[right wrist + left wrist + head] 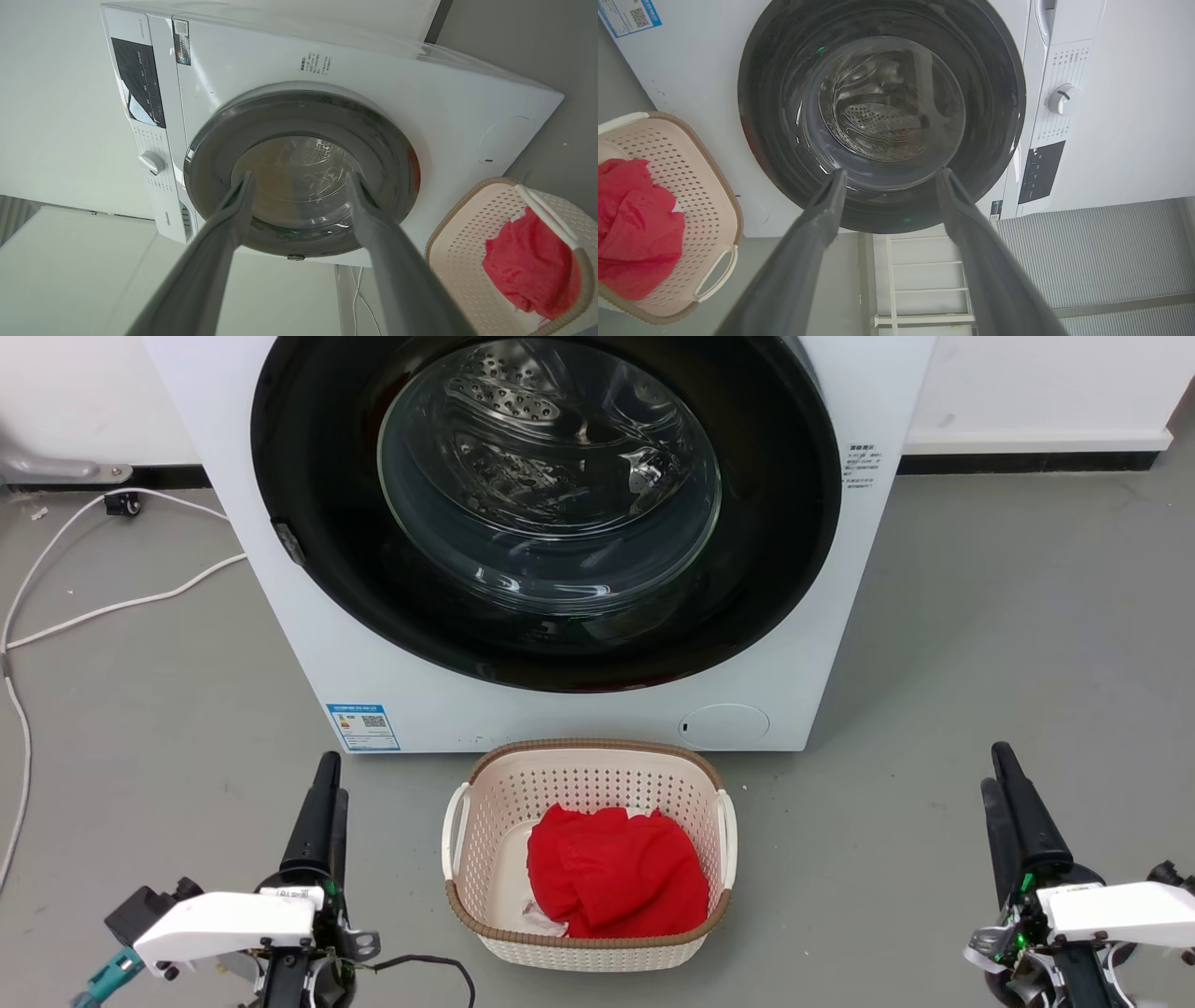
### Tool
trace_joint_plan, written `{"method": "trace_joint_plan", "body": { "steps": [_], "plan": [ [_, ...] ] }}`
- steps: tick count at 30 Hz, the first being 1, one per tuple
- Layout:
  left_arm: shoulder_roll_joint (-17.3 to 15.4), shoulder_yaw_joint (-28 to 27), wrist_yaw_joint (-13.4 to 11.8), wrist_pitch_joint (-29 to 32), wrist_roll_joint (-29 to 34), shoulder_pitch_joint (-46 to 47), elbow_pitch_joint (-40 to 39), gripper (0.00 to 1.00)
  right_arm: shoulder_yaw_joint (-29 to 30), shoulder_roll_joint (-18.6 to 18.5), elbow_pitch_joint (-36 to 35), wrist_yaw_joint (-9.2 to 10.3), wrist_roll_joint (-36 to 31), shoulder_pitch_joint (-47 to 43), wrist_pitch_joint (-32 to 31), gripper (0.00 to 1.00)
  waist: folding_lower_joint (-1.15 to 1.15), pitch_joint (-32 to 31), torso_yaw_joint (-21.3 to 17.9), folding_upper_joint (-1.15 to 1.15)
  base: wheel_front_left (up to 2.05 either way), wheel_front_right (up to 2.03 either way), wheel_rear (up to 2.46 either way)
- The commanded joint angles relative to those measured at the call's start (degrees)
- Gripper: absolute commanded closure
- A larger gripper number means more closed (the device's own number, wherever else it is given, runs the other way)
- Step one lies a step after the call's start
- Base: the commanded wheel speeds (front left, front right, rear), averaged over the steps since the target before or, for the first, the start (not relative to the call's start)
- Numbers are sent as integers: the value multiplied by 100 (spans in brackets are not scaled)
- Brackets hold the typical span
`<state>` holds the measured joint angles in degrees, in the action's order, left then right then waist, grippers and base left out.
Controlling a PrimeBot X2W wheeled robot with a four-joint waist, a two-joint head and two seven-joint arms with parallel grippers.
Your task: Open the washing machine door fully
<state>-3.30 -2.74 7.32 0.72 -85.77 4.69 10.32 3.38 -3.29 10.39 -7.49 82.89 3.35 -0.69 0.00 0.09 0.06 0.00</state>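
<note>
Released and empty, the left pincer [329,775] and right pincer [997,765] hang short of the shut washing machine door [546,523] ahead, its grey catch [288,543] nearer the left.

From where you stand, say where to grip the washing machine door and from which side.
Probably the small grey tab on the washing machine door's left rim, approached from the left by the left claw: the closed glossy disc looks smooth elsewhere.
</note>
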Motion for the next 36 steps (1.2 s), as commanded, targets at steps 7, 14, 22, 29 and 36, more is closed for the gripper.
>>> {"method": "trace_joint_plan", "body": {
  "steps": [7,14,22,29,36],
  "plan": [
    [-2,-93,8,-188,910,135,-486,0,-57,-3,-382,0,-1096,50,188,0,0,-3,-1,0,0,0,0],
    [5,-85,10,-337,1686,119,-730,0,-152,2,-654,0,-2212,-5,338,0,0,-3,-4,0,0,0,0],
    [9,42,12,-497,2712,64,-848,0,-245,7,-828,0,-3559,-81,495,0,0,-21,6,0,0,0,0],
    [-10,173,13,-624,3729,-6,-839,0,-284,12,-842,0,-4343,-174,625,0,0,-47,2,0,0,0,0],
    [-15,218,15,-743,4526,-27,-824,0,-323,17,-776,0,-4945,-189,717,0,0,-51,-10,0,0,0,0]
  ]
}}
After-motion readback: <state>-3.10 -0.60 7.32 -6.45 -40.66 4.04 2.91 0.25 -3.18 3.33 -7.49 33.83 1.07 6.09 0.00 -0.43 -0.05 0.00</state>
